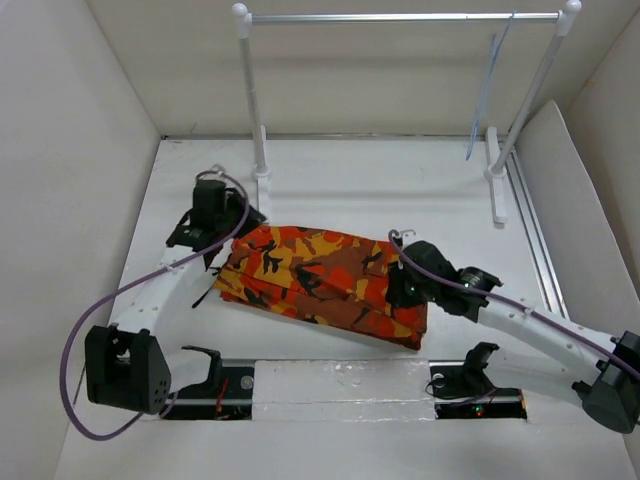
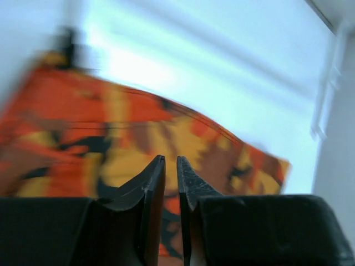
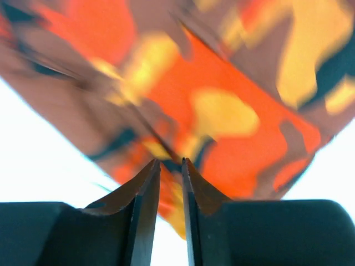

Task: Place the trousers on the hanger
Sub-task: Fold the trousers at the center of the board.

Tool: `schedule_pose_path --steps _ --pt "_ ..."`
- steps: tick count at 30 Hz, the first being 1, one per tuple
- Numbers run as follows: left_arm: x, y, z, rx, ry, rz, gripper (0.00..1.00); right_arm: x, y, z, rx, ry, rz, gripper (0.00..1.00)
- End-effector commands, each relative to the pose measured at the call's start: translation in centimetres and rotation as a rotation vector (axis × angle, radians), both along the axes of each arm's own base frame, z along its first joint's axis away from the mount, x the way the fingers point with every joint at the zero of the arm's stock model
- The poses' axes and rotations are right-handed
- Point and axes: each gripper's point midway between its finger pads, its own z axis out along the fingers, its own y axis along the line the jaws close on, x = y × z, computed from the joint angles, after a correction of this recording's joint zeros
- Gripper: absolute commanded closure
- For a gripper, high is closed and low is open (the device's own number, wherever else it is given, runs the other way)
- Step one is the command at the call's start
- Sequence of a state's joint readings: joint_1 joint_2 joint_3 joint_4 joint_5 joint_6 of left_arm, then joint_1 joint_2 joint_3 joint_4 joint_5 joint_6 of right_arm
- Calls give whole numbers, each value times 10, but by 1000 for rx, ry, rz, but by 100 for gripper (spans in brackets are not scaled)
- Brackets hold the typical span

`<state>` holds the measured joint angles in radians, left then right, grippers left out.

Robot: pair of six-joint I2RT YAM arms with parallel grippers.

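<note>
The camouflage trousers [image 1: 320,282] lie folded in a long slab on the white table, running from left to lower right. The pale blue hanger [image 1: 487,92] hangs by its hook from the silver crossbar at the back right. My left gripper [image 1: 222,240] is at the trousers' left end, its jaws nearly together with nothing between them; the cloth [image 2: 111,138] shows blurred just beyond the tips [image 2: 171,159]. My right gripper [image 1: 398,288] is over the trousers' right part, jaws nearly together and empty, with the cloth [image 3: 222,111] close beyond [image 3: 171,162].
A rack with white posts [image 1: 252,100] and a silver crossbar [image 1: 400,17] stands at the back. White walls enclose the table on three sides. A metal rail [image 1: 535,235] runs along the right side. Two black mounts [image 1: 205,372] sit at the near edge.
</note>
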<state>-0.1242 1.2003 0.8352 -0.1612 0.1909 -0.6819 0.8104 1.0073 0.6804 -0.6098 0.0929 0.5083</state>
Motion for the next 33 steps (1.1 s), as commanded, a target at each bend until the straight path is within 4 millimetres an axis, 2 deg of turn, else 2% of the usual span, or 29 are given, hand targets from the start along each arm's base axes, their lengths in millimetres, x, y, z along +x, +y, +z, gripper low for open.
schedule_pose_path --steps 1,2,3,4,5,6,7,9,10,11,12,14,17,18,20,21,22,23,24,25,26,28,30,31,32,33 --pt "-14 -65 31 53 -64 -203 88 2 8 25 2 -60 77 72" --pt "-20 -87 31 54 -59 -263 88 -3 14 19 20 -49 101 78" --pt "-42 -124 23 51 -39 -381 88 -6 23 14 64 -33 121 89" --pt "-54 -146 9 31 14 -446 88 -18 22 -6 61 17 124 95" --pt "-68 -163 -1 16 46 -504 88 -27 28 -13 82 41 152 99" --pt "-107 -207 -21 -43 108 -661 89 -37 20 -30 65 69 130 100" --pt "-110 -205 -28 -37 125 -662 89 -37 19 -30 65 69 130 100" --pt "-130 -218 -46 -61 189 -702 89 -45 21 -39 97 81 136 100" --pt "-136 -218 -65 -44 242 -705 89 -49 21 -45 116 98 122 100" --pt "-142 -213 -79 -28 276 -704 90 -61 12 -62 107 130 121 100" --pt "-142 -210 -88 -14 287 -699 90 -63 14 -67 130 130 116 100" --pt "-134 -187 -113 19 339 -634 91 -67 8 -77 135 135 110 100" --pt "-126 -158 -131 70 362 -551 93 -56 4 -68 115 89 85 99" --pt "-127 -148 -135 87 378 -530 93 -49 8 -50 121 63 88 92" --pt "-129 -133 -135 109 375 -490 93 -33 8 -29 112 -1 87 81" --pt "-122 -114 -127 139 339 -418 94 -16 17 2 138 -72 124 65" --pt "-126 -112 -131 144 350 -417 94 -12 14 2 137 -74 105 65" --pt "-125 -104 -130 151 343 -392 94 -9 18 11 158 -77 128 60" --pt "-120 -92 -129 153 342 -344 94 3 23 23 171 -102 132 60" --pt "-119 -84 -126 139 326 -318 94 12 22 27 161 -128 154 60" --pt "-117 -80 -123 125 315 -301 94 25 19 32 177 -132 139 61" --pt "-108 -71 -111 90 285 -265 93 48 16 36 167 -148 139 69" --pt "-103 -72 -101 77 255 -274 93 77 0 39 133 -194 66 82" --pt "-95 -76 -88 71 216 -282 93 88 -7 39 105 -219 36 86" --pt "-91 -77 -81 75 197 -288 92 97 -17 29 74 -209 -6 95" --pt "-87 -75 -78 87 183 -278 93 115 -35 26 63 -225 -83 97"
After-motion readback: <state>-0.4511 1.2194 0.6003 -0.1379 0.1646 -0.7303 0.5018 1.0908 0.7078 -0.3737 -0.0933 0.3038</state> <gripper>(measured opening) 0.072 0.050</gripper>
